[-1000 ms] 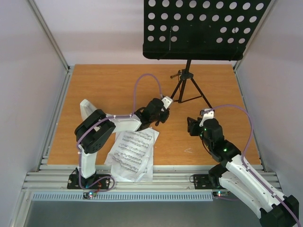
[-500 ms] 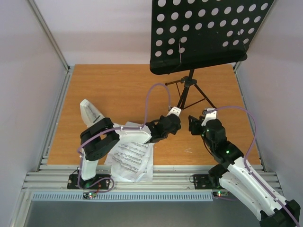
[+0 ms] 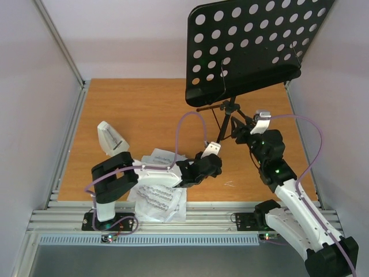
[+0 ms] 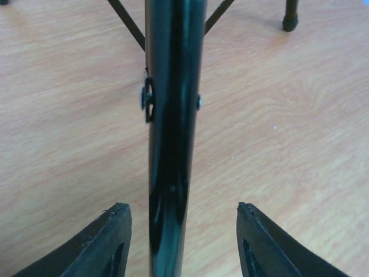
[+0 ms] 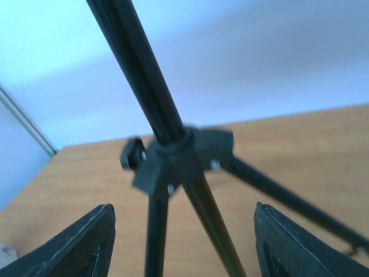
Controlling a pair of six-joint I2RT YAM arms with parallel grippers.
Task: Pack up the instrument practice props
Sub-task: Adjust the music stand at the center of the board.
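Black painted metal makes the tall tripod music stand with its perforated desk stiff but probably top-heavy. It stands toward the far right of the wooden table, with the desk tilted. Its glossy round tubes look slippery, so a firm hold low down, near the leg hub, seems safest. The left tool straddles one tube, released, with a gap on each side. The right tool is spread wide before the hub, gripping nothing. Light, limp white printed sheet-music pages lie near the front edge, partly under the left arm.
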